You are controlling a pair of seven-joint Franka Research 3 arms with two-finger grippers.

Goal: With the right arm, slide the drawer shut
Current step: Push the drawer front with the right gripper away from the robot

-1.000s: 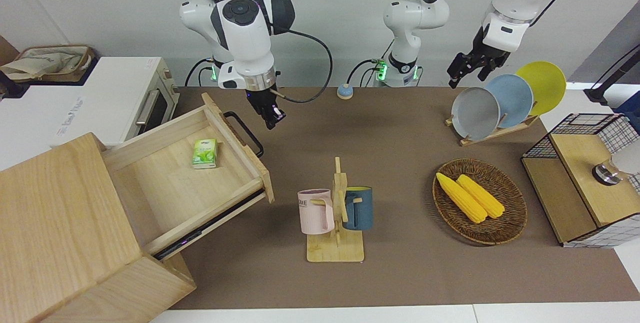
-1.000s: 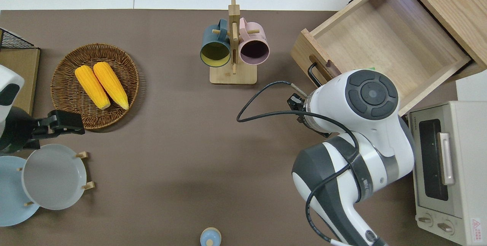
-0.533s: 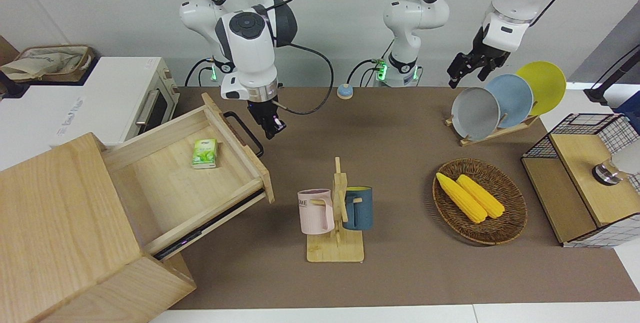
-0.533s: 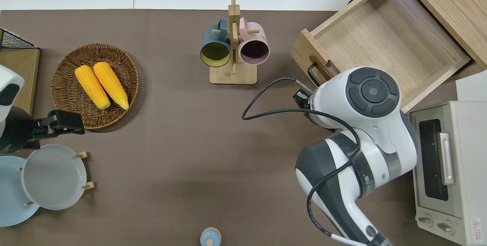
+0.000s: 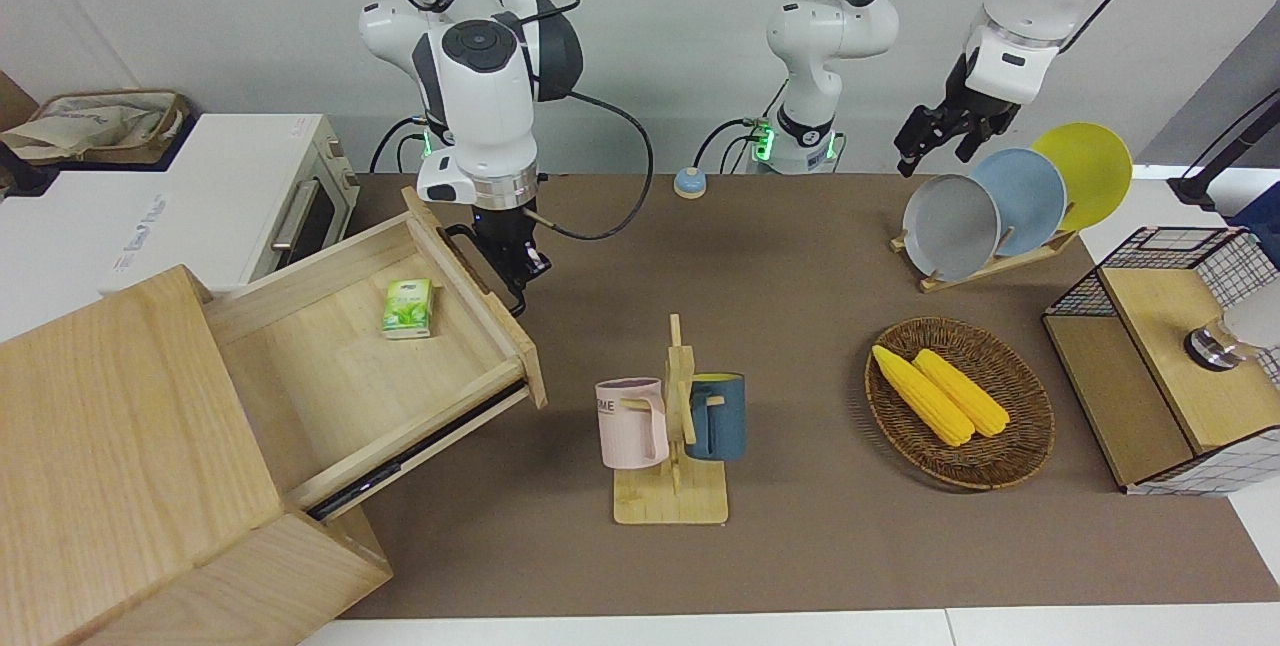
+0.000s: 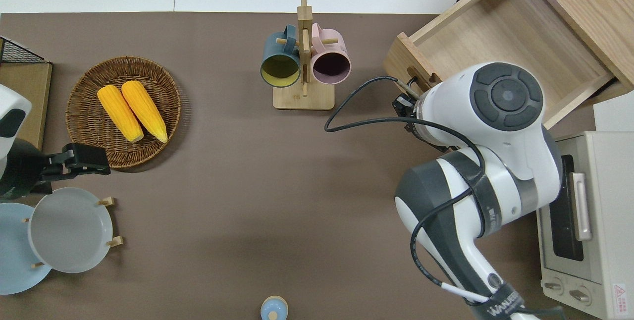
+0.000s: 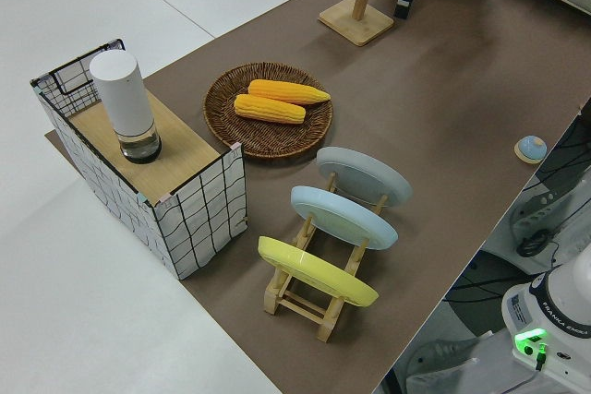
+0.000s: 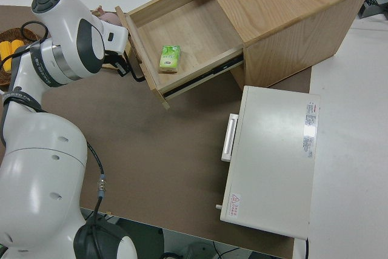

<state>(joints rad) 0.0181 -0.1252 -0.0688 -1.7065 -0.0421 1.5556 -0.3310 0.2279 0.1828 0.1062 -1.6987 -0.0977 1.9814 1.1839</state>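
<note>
A: The right end effector point(image 5: 512, 271) sits against the handle point(image 5: 492, 271) of the open drawer point(image 5: 350, 366) at the worktop's right-arm end; finger state can't be told.

B: An off-centre push could skew the drawer and jam it.

Place: probably a robot lab staged as a kitchen
Signs: white jointed robot arms point(image 5: 480, 96); brown-matted table point(image 5: 800, 256); white toaster oven point(image 6: 584, 221)

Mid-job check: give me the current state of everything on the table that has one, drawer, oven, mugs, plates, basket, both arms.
drawer: pulled out, a green packet inside
right gripper: at the drawer's handle
left gripper: parked
toaster oven: door closed
mugs: two hung on the wooden rack
plates: three standing on edge in their rack
basket: holds two corn cobs
</note>
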